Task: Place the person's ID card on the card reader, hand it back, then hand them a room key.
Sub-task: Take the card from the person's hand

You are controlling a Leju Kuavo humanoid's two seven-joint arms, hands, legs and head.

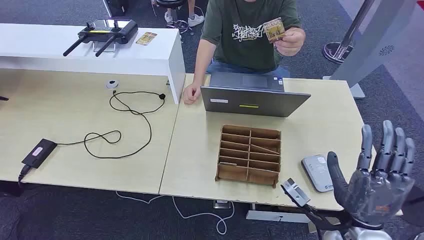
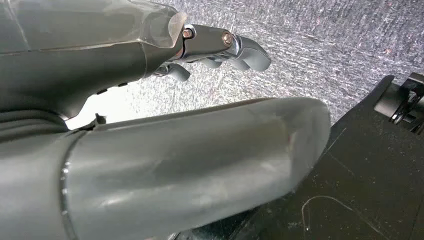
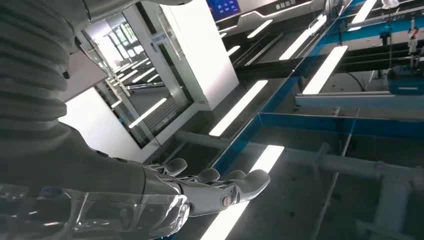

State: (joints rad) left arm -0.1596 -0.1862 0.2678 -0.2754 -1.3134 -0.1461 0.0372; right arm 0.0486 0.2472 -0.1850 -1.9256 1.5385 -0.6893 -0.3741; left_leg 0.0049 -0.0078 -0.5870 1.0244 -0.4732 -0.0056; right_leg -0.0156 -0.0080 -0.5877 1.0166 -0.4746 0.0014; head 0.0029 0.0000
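Right hand (image 1: 378,182) raised, fingers spread, past table edge (image 1: 320,204) beside card reader (image 1: 318,172).

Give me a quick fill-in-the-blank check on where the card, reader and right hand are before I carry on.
1. The card is held up by the ____.
2. The card reader lies on the table between the wooden organizer and the robot's ____ hand.
3. The right hand is raised, fingers apart, holding ____.
4. The laptop stands between the person and the ____.

Missing words: person; right; nothing; organizer
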